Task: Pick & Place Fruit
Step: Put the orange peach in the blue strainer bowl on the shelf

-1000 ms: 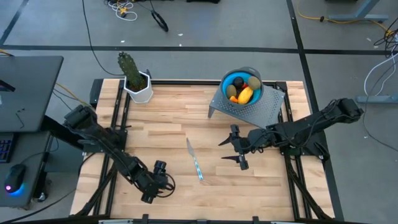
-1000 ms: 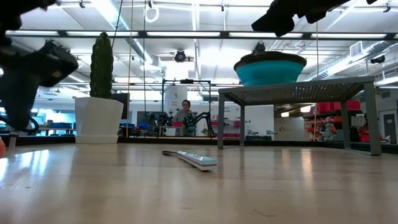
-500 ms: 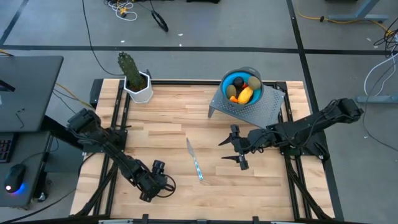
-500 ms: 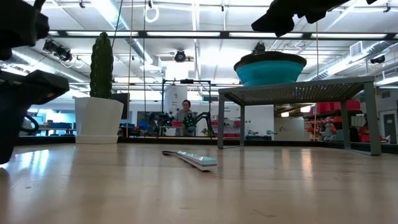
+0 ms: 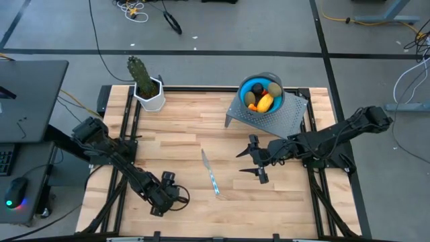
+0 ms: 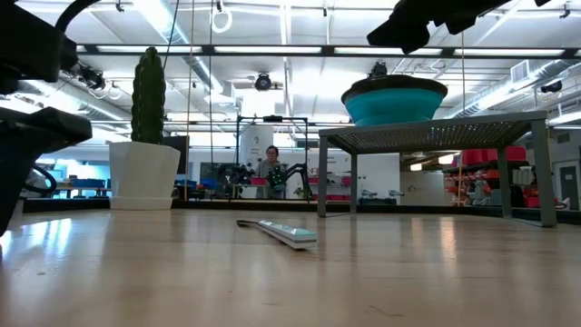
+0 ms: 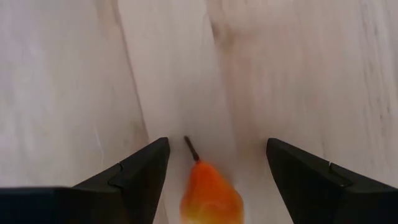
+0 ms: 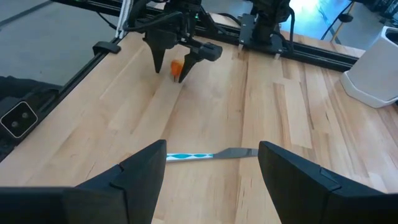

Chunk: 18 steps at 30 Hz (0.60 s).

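Most fruit [image 5: 261, 98] sits in the teal bowl [image 5: 257, 83]. 1 orange piece [image 7: 210, 196] remains on the table, between the left gripper's [image 7: 216, 163] spread fingers. Right gripper [image 5: 254, 161] waits, spread.

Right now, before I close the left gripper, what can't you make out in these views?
- Orange fruit: lower part cut off by the left wrist view's edge; hidden under the left gripper from above.
- Fruit in the blue bowl: the low view shows only the bowl's wall.
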Motion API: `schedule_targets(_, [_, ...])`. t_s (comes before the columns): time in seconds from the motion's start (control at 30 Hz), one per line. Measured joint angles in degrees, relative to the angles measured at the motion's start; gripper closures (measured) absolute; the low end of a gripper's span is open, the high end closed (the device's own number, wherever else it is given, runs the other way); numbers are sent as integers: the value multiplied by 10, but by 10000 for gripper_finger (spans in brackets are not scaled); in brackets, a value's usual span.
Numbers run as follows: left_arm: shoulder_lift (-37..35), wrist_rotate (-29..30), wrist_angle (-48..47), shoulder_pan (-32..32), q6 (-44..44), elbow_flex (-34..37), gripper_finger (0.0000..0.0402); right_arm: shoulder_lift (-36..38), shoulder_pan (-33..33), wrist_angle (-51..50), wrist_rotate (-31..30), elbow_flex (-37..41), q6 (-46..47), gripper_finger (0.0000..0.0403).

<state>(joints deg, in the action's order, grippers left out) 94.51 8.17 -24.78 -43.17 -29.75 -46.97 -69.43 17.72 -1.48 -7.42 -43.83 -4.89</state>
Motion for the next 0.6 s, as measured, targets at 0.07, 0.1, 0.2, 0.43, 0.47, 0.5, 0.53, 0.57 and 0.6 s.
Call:
schedule_targets(0.07, [0, 1, -8, -2, -8, 0, 123, 0, 0, 0, 0, 0, 0, 137])
schedule_targets(0.1, [0, 2, -9, -3, -10, 0, 123, 0, 0, 0, 0, 0, 0, 137])
schedule_targets(0.2, [0, 1, -12, -3, -20, 0, 123, 0, 0, 0, 0, 0, 0, 137])
schedule_targets(0.43, [1, 0, -16, -3, -41, 1, 123, 0, 0, 0, 0, 0, 0, 137])
schedule_targets(0.47, [1, -1, -19, -3, -41, 1, 123, 0, 0, 0, 0, 0, 0, 137])
schedule_targets(0.5, [1, -2, -26, -3, -44, 0, 123, 0, 0, 0, 0, 0, 0, 137])
schedule_targets(0.53, [1, -3, -35, -3, -48, -2, 123, 0, 0, 0, 0, 0, 0, 137])
schedule_targets(0.57, [1, -6, -46, -3, -57, -4, 123, 0, 0, 0, 0, 0, 0, 137])
schedule_targets(0.6, [1, -9, -58, -3, -65, -5, 123, 0, 0, 0, 0, 0, 0, 137])
